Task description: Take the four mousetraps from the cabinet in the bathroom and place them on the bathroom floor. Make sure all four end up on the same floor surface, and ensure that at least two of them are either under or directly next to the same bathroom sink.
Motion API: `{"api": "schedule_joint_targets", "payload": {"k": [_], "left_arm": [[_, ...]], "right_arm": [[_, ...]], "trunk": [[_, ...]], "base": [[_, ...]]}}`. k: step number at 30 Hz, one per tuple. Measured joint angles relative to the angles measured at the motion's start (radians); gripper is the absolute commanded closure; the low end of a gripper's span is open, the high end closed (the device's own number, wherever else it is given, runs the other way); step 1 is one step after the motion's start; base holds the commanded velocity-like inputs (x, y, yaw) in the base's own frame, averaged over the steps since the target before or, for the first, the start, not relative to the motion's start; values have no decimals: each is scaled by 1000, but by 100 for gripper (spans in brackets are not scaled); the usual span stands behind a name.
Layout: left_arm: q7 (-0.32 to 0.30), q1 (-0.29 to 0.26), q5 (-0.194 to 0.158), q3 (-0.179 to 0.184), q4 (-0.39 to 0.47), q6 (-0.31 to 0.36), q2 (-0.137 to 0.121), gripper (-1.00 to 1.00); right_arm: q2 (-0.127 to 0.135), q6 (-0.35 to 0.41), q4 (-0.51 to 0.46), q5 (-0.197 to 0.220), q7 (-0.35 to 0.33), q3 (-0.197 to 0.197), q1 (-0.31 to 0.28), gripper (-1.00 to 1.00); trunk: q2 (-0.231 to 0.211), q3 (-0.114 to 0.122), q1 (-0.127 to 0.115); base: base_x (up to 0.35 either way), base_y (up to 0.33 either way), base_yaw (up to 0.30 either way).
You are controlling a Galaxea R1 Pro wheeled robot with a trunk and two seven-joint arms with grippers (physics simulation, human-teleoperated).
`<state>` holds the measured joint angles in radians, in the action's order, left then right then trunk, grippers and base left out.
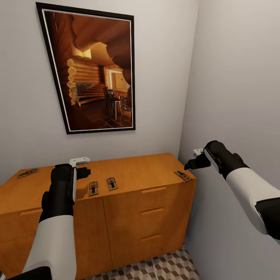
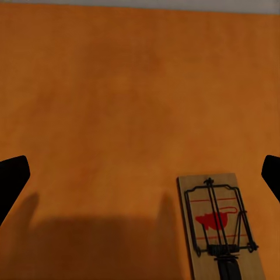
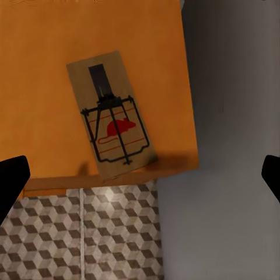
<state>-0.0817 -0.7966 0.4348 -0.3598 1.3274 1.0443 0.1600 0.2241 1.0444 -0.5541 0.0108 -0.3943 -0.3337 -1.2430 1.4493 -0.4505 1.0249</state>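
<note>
Both grippers are wide open & hold nothing. Left gripper [image 1: 79, 166] hangs over the cabinet [image 1: 136, 175] top, near two mousetraps [image 1: 102, 186]. Right gripper [image 1: 193, 160] hangs by the cabinet's right corner, where one trap [image 3: 111, 123] lies at the edge, floor [image 3: 81, 233] below. A 4th trap [image 1: 27, 172] lies far left.

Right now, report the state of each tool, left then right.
Left tool: open, holding nothing, above the cabinet top beside a mousetrap.
Right tool: open, holding nothing, over the corner mousetrap.
</note>
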Motion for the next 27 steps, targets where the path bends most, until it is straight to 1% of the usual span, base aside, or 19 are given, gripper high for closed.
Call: {"api": "schedule_joint_targets", "payload": {"k": [8,27], "left_arm": [[0,0,0,0,0,0,-1,-100],[0,0,1,0,0,0,-2,-100]], "right_arm": [[0,0,0,0,1,0,0,-100],[0,0,0,-1,1,0,0,-100]], "trunk": [[0,0,0],[0,0,0]], "base": [[54,0,0],[19,0,0]]}}
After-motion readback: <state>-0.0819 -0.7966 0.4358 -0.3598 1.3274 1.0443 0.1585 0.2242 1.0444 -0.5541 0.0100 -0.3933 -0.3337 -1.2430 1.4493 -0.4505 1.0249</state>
